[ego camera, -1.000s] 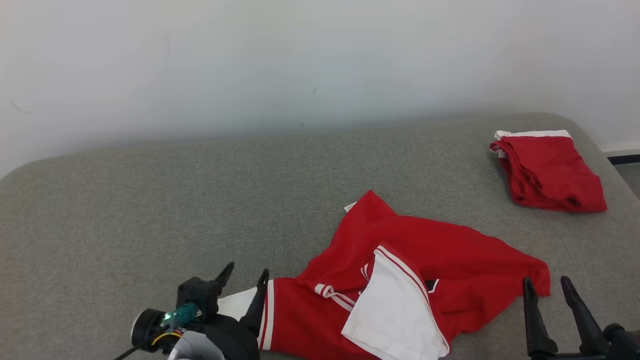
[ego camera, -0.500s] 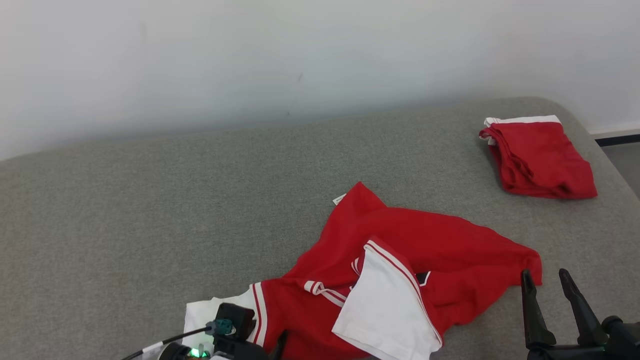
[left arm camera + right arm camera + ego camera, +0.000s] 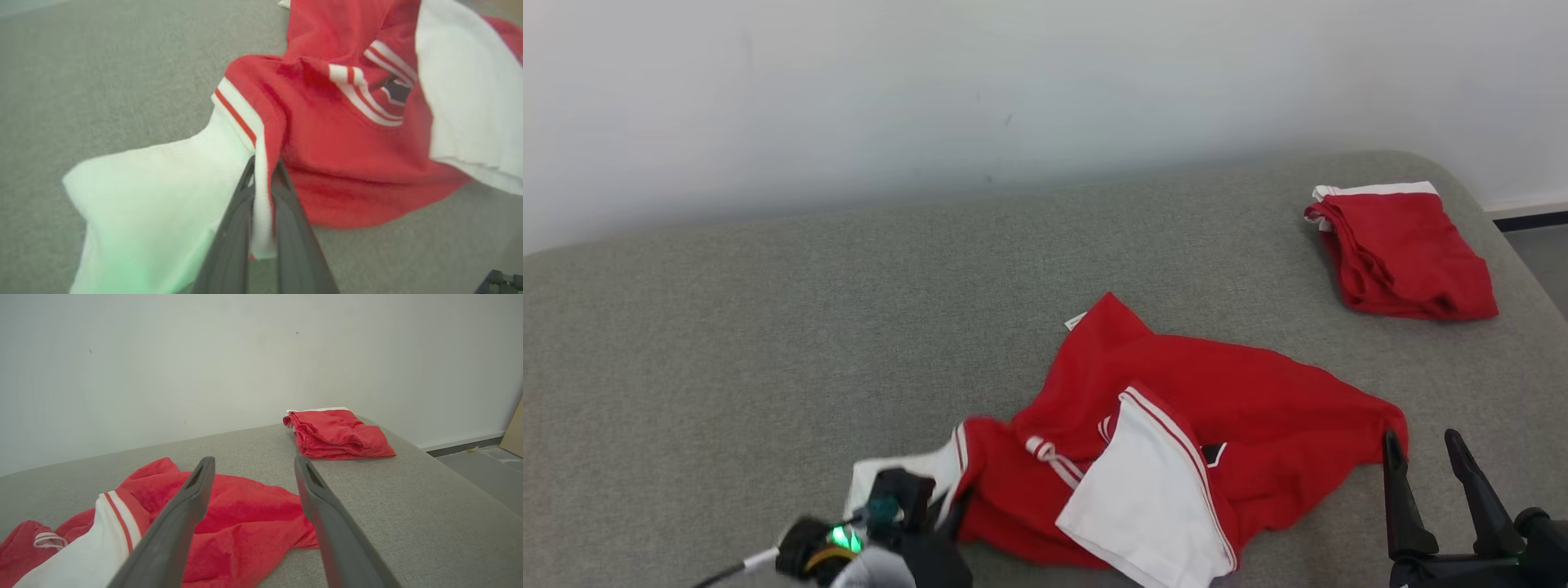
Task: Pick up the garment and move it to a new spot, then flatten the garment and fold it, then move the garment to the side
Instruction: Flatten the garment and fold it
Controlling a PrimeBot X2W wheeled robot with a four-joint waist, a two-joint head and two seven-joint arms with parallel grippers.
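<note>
The garment (image 3: 1217,408) is a crumpled red shirt with white sleeves and striped trim, lying on the near middle of the grey surface. My left gripper (image 3: 939,510) sits at its left end, shut on the garment's white striped band (image 3: 261,192) where red body meets white sleeve (image 3: 155,192). In the left wrist view the two fingers pinch that band between them. My right gripper (image 3: 1425,457) stands open at the lower right, just off the garment's right edge (image 3: 245,522), touching nothing.
A second red garment (image 3: 1409,249), folded with a white edge, lies at the far right corner of the grey padded surface (image 3: 768,327). A white wall rises behind it. Floor (image 3: 478,465) shows beyond the right edge.
My left gripper has shut on the striped band, and the fabric there has bunched up slightly to the right. The head camera has shifted a little. My right gripper stays open.
</note>
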